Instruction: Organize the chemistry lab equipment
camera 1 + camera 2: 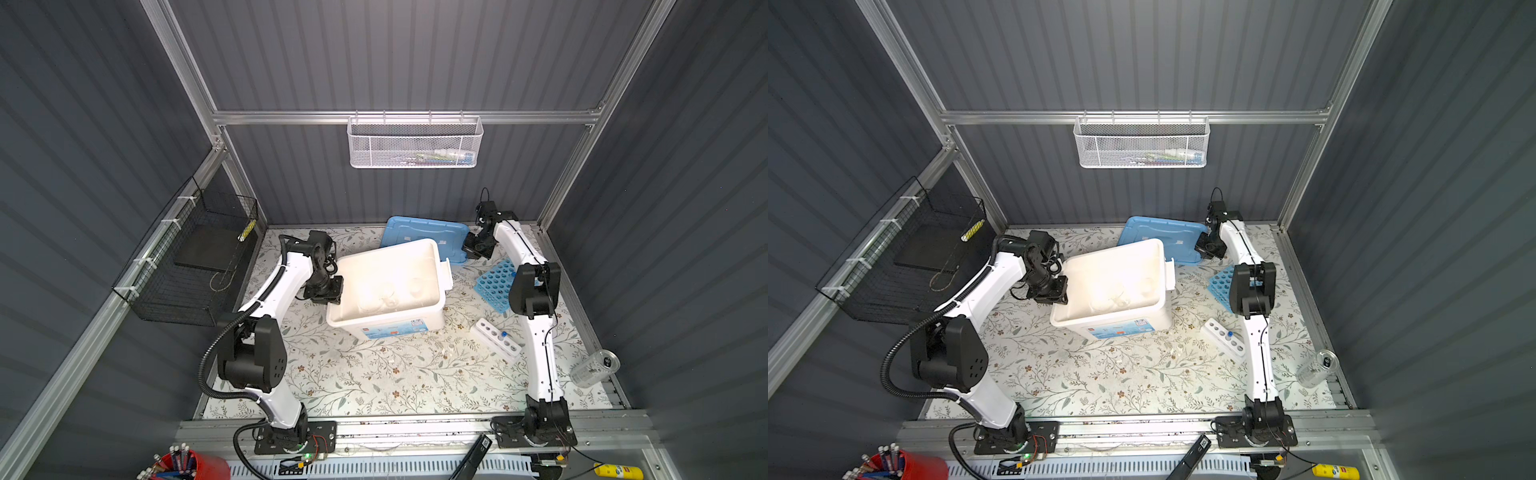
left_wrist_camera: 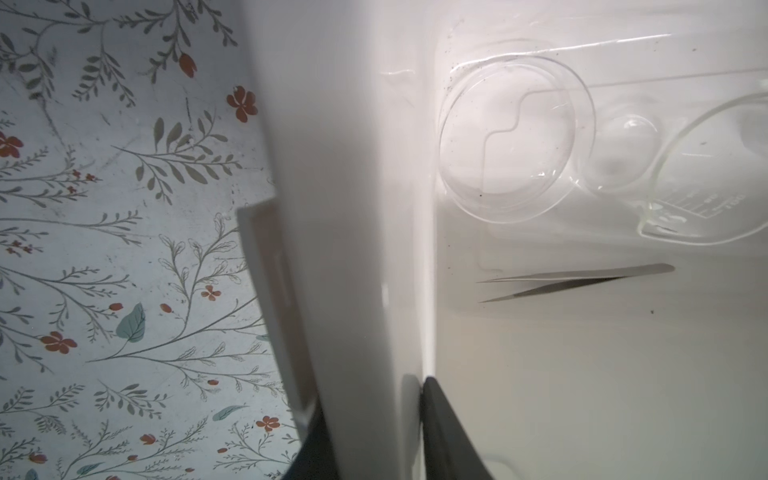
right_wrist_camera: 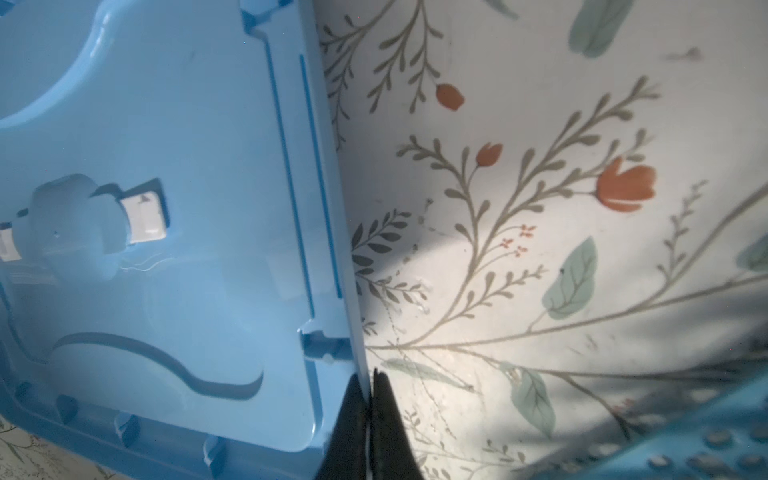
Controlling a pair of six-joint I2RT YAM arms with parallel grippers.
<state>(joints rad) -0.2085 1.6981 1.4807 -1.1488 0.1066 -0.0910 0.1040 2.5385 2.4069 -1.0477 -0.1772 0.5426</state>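
Left wrist view looks along the left wall of the white bin (image 2: 353,208). The left gripper (image 2: 374,399) is partly open around that wall, with one dark finger inside the bin and one outside. On the bin's floor lie a shallow round clear glass dish (image 2: 515,141), a clear beaker (image 2: 706,178) with white graduation marks too blurred to read, and slim metal tweezers (image 2: 582,280). A smaller domed glass piece sits between dish and beaker. In both top views the bin stands mid-table on the floral mat (image 1: 374,382), and the glassware shows only as faint outlines inside. The bin's near face carries a label (image 1: 395,328) printed in blue and orange, its writing too small to read.

Right wrist view shows the right gripper (image 3: 366,376) pinched shut on the thin rim of the light-blue lid (image 3: 166,208). The lid sits at the far side of the table, just behind the bin and right of centre. The blue rack (image 1: 496,282), a sheet of many round holes, lies right of the bin and is partly hidden by the right arm. Nearer, the small white rack (image 1: 494,336) with one row of holes lies slanted on the mat, a blue-capped tube (image 1: 503,335) standing in one of its holes
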